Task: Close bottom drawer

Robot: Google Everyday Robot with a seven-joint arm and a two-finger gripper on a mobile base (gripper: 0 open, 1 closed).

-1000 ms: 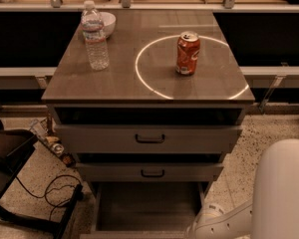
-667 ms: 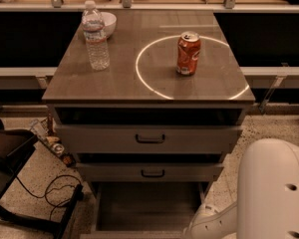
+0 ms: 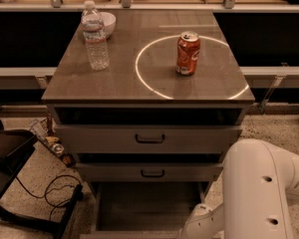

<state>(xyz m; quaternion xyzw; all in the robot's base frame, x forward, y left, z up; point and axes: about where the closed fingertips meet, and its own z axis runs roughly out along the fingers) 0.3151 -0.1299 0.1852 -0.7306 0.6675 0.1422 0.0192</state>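
Observation:
The bottom drawer (image 3: 144, 207) is the lowest of three in the grey-brown cabinet (image 3: 149, 98). It stands pulled far out, its plain deep box open to view, and its front runs off the bottom edge. The middle drawer (image 3: 152, 173) and the top drawer (image 3: 149, 139) sit above it, each with a black bar handle. My white arm (image 3: 261, 193) fills the lower right, with one link (image 3: 199, 224) reaching down beside the drawer's right front corner. My gripper is below the frame's bottom edge and out of view.
On the cabinet top stand a red soda can (image 3: 188, 53), a clear water bottle (image 3: 95, 36) and a white bowl (image 3: 107, 23). A dark chair base (image 3: 10, 158) and a black cable (image 3: 55, 190) lie on the speckled floor to the left.
My arm has swung left and further into the frame, now closer to the open drawer's right side. The drawers and the objects on top have not moved.

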